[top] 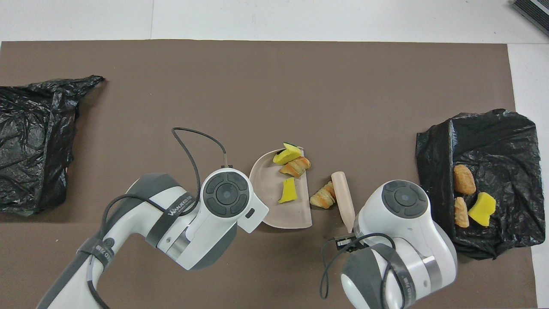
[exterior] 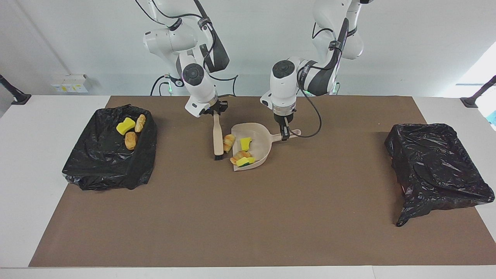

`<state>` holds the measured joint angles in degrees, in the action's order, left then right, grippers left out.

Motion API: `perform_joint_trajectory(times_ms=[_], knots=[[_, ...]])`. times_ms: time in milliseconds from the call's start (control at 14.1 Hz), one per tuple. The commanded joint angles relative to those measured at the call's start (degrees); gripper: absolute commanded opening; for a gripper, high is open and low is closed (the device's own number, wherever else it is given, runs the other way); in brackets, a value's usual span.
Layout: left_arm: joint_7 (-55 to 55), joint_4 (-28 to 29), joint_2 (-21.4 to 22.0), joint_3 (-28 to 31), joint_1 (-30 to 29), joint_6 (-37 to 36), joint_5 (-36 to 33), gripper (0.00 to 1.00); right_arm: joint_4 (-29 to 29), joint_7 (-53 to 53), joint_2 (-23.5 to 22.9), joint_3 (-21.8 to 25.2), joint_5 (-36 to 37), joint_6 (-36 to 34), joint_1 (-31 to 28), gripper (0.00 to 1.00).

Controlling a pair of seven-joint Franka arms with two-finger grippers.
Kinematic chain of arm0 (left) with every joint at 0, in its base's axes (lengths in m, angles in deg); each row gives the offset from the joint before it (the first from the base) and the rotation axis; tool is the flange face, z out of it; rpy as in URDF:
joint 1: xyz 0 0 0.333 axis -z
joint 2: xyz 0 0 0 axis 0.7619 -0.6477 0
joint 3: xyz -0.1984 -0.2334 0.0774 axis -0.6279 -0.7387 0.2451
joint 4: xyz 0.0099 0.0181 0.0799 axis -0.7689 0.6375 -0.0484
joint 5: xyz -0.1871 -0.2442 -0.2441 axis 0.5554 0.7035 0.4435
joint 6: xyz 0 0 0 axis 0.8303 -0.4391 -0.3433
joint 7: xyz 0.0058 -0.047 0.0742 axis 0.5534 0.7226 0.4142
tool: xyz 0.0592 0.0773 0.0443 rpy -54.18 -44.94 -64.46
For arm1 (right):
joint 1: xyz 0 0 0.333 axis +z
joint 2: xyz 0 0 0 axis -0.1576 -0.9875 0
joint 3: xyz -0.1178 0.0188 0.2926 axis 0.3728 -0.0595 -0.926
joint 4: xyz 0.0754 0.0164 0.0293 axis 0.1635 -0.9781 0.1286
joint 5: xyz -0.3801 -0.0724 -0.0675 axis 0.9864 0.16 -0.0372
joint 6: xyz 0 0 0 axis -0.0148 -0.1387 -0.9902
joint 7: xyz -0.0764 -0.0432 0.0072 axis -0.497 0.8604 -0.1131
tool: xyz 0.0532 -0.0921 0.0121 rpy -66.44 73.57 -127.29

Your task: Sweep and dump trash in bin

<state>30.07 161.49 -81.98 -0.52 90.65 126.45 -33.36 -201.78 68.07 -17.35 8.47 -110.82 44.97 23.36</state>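
Both arms bent low: brush [exterior: 218, 135], dustpan [exterior: 252, 147].

Plain white wall [exterior: 252, 46] at the robots' end, lit evenly, w/ brighter daylight at the upper edge toward the left arm's end. White table [exterior: 23, 174] covered mostly by a brown mat [exterior: 248, 217]. Small white box w/ yellow labels [exterior: 69, 83] on the wall near the table edge. Black clamp stands [exterior: 15, 95] at both table corners by the wall.
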Motion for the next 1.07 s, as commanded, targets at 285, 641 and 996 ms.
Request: perform_joint_trajectory(times_ms=[285, 641, 996], knots=[[1.4, 3.0, 1.7, 0.8, 0.1, 1.1, -0.2, 0.00, 9.2, -5.1, -1.7, 0.2, -3.5, -1.1, 3.5, 0.00], [11.0, 0.6, 0.9, 1.0, -6.0, 1.3, 6.4, 0.00, 11.1, -4.6, 3.3, 0.6, 8.3, -8.7, 1.0, 0.00], [18.5, -7.1, -0.9, 1.0, -13.9, -6.7, 7.8, 0.00, 9.0, -11.0, 12.2, -0.3, 10.4, -14.8, 2.2, 0.00]])
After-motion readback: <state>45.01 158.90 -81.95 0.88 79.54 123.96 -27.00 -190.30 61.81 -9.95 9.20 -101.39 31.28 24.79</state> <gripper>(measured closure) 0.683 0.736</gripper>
